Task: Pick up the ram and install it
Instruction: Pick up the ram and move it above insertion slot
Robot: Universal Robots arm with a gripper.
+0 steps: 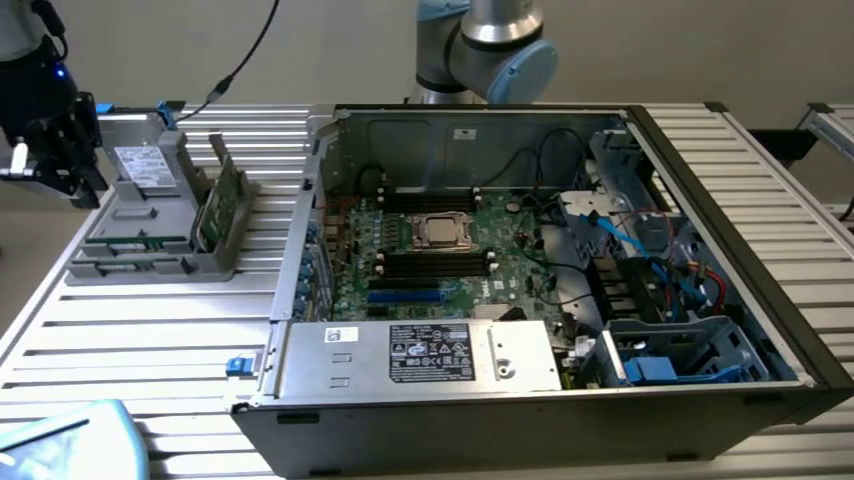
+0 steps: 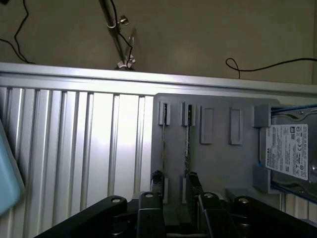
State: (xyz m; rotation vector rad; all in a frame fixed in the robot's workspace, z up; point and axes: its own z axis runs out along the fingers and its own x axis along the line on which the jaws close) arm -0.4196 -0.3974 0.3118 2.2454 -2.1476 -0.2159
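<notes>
Claw [image 1: 54, 150] hangs at the upper left of the exterior view, just off the outer edge of the grey holder [image 1: 134, 255]. In the wrist view we see its black fingers [image 2: 148, 210] standing apart with a clear gap and nothing between them. We call it moderately wide and empty.

The ram [image 1: 224, 205] stands on edge in a slot of the holder, at the end nearest the exterior camera, not yet lifted. From the wrist it shows edge-on as a thin line. A second thin board [image 2: 163, 144] sits in the neighbouring slot, near but apart. We take the greener one for the ram, without certainty.

Risks, as we judge them:
- The boards stand close, so the claw could close on the wrong one or catch both.
- A thin hard edge between smooth fingers may slip or tilt, then jam against the slot walls.
- The drive [image 1: 140, 168] shares the holder and could be knocked.
- Loose cables [image 1: 627, 240] lie near the motherboard [image 1: 507, 250]. A skewed stick could bend at the black slots [image 1: 434, 262].

Materials:
- Counter [image 1: 160, 320] is ribbed, shiny aluminium slats.
- Holder is matte grey and blocky.
- Case is thin sheet metal.
</notes>
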